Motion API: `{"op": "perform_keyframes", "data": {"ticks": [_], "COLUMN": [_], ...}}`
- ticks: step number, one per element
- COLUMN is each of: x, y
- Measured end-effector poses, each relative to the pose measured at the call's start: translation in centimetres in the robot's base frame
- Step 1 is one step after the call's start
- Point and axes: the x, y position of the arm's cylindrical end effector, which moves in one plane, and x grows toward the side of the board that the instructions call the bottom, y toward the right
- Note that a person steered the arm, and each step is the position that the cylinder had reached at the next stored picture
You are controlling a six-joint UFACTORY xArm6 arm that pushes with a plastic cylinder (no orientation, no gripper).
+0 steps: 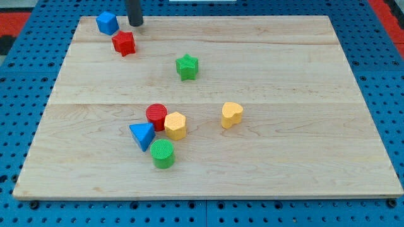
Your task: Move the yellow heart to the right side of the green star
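The yellow heart (231, 115) lies right of the board's middle. The green star (187, 66) lies above it and to the left, well apart from it. My tip (135, 24) stands at the view's top left, right of the blue cube (106, 23), just above the red star. It is far from the yellow heart and the green star.
A cluster sits below the middle: a red cylinder (156, 116), a yellow hexagon (175, 125), a blue triangle (142, 135) and a green cylinder (163, 154). The wooden board (303, 75) lies on a blue perforated surface.
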Motion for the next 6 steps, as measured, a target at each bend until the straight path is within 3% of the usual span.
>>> {"op": "perform_keyframes", "data": {"ticks": [3,4,5,6], "x": [0.4,1.4,3.5,11.8], "y": [-5.4,-1.0,11.2,21.2]}}
